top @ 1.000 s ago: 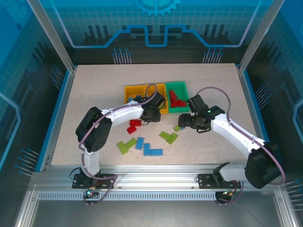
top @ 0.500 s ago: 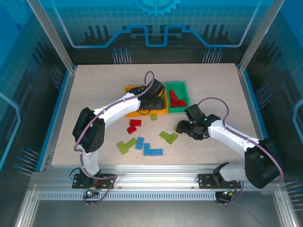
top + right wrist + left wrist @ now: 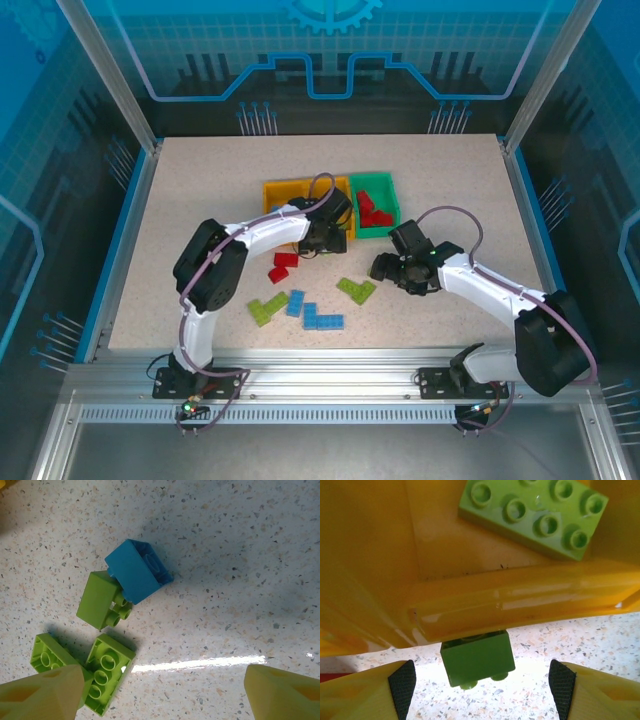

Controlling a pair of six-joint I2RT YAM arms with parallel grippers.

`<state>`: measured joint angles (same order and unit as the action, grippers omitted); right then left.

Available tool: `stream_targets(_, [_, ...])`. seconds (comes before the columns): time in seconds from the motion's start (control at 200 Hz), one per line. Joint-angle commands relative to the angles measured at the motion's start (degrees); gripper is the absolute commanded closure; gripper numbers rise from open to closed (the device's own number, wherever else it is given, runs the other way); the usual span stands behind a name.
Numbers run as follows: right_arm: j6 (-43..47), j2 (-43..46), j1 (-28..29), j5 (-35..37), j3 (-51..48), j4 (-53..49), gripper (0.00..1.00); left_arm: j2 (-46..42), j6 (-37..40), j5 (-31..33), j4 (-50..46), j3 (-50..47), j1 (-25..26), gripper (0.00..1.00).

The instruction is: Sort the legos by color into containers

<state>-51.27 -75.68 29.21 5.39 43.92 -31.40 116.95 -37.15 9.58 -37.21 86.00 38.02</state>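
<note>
Left wrist view has the left gripper (image 3: pixel 482 695) with its fingers (image 3: pixel 402 687) apart and clamped on nothing, hovering at the near wall of a yellow bin (image 3: pixel 520 600). 1 small green brick (image 3: pixel 477 657) lies on the table (image 3: pixel 600 640) between them, tipped on its side and touching the wall's outer face, so it is outside the bin. A long green brick (image 3: pixel 535 515) lies inside.

From the top external view this gripper is at the near edge of the bin row. Red bricks (image 3: pixel 372 210) are in the green bin (image 3: pixel 378 180), and loose red pieces (image 3: pixel 283 266) and blue pieces (image 3: pixel 322 319) lie nearer the arms. In the right wrist view the right gripper (image 3: pixel 162 690) is also spread wide and empty, above a blue brick (image 3: pixel 139 570) that touches a stubby green brick (image 3: pixel 102 600).

The small green brick sits so tight to the wall that a finger coming down for it may land on the rim and shove or tilt the joined bins, spilling what is sorted. Lying sideways, it may also twist out of a pinch. On the right, closing on the blue brick may drag its green neighbour along, and either could end in the wrong bin
</note>
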Motion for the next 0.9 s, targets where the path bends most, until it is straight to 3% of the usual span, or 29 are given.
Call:
stream_targets(0.0, [-0.73,-0.32,-0.27,0.22,-0.02,-0.15,0.15,2.28,-1.22,-0.71,-0.81,1.23,0.31,0.27])
stream_targets(0.28, [-0.74,0.75,-0.22,1.10,-1.28,-1.31,0.15,5.70,-1.61,-0.62,-0.16,4.07,-0.34,0.37])
stream_targets(0.555, [-4.78,1.52,1.79,1.44,-3.96,0.31,0.15,6.58,-1.17,-0.53,0.10,4.99,-0.64,0.64])
stream_targets(0.895, [-6.65,-0.94,3.04,2.41,-1.73,1.02,0.15,0.84,-0.79,-1.32,0.62,2.90,0.89,0.69])
